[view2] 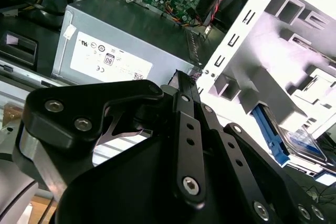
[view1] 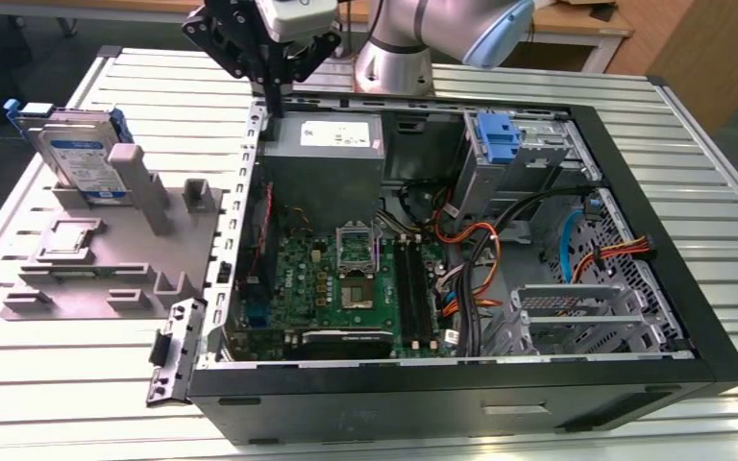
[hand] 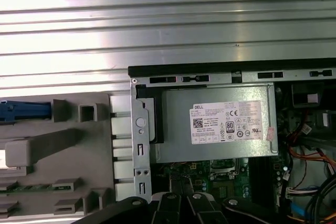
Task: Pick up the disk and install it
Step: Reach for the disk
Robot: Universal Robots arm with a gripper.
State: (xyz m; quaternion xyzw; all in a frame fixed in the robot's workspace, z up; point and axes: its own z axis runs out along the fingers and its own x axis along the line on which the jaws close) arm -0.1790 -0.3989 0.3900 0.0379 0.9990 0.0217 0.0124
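Black and bony, the hand [view1: 270,82] hung over the back corner of the open computer case [view1: 472,389]. Its fingers were pressed together and held nothing. The disk [view1: 84,158] was toward the exterior view's left of the hand, lower down and well apart from it. It stood on end in the grey plastic stand [view1: 87,279] and leaned a bit on a post, so its long side ran up and down. It was flat and silver with a white and blue sticker, and a blue plastic frame hugged its edges. Under the hand sat a smooth grey metal box [hand: 210,124] inside the case. The counter [view1: 728,144] was shiny metal with long ribs.
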